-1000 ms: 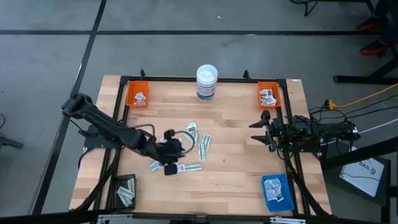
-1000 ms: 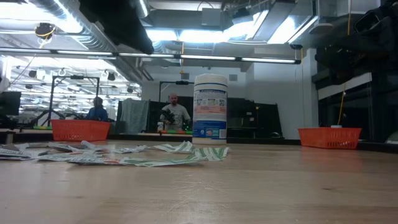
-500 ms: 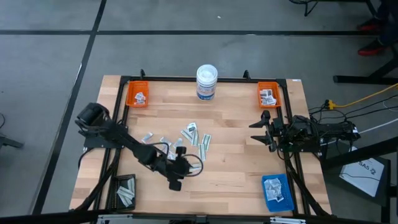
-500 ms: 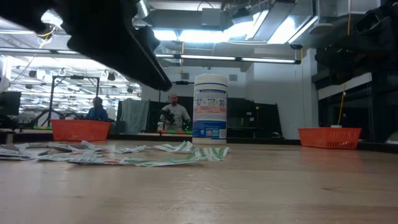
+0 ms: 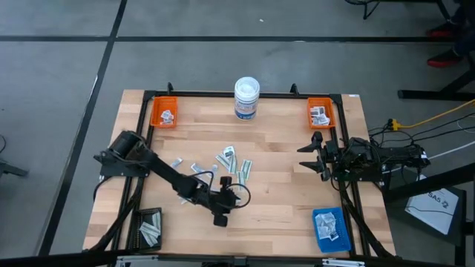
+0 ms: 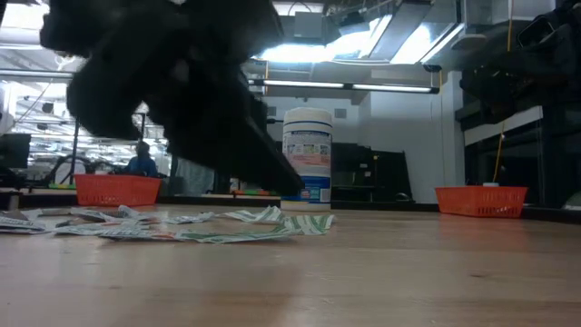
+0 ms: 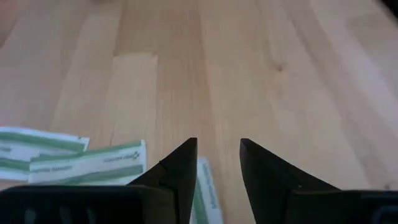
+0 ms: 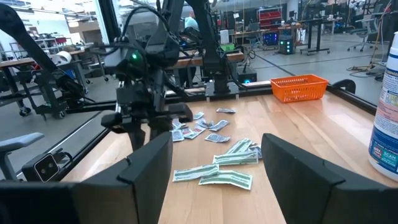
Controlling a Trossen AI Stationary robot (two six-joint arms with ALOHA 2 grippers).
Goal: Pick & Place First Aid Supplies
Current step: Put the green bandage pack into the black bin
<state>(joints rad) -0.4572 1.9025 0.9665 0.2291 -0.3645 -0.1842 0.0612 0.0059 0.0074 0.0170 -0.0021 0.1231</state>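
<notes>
The first aid supplies lie scattered flat on the wooden table: white packets point(image 5: 194, 169) and pale green strips point(image 5: 242, 169) near the middle. Two more green strips point(image 7: 87, 163) show in the left wrist view, and another point(image 7: 204, 186) lies beside one finger. My left gripper point(image 5: 220, 216) hangs low over bare wood, nearer the front edge than the pile. It slants downward and is open point(image 7: 217, 160), with only wood between its fingertips. My right gripper point(image 5: 315, 154) waits open at the table's right side point(image 8: 214, 162).
A white tub point(image 5: 246, 98) stands at the far edge. Orange trays point(image 5: 164, 113) point(image 5: 320, 113) holding packets sit at the far corners. A black tray point(image 5: 151, 226) with strips sits near left and a blue tray point(image 5: 330, 226) with packets near right. Bare wood lies between the near trays.
My left gripper has gone down and toward the table's near edge and a little right, away from the pile, and its wrist has rolled. In the low view it has sunk from the top of the picture to just above the table. The green strip beside it now lies under the arm.
</notes>
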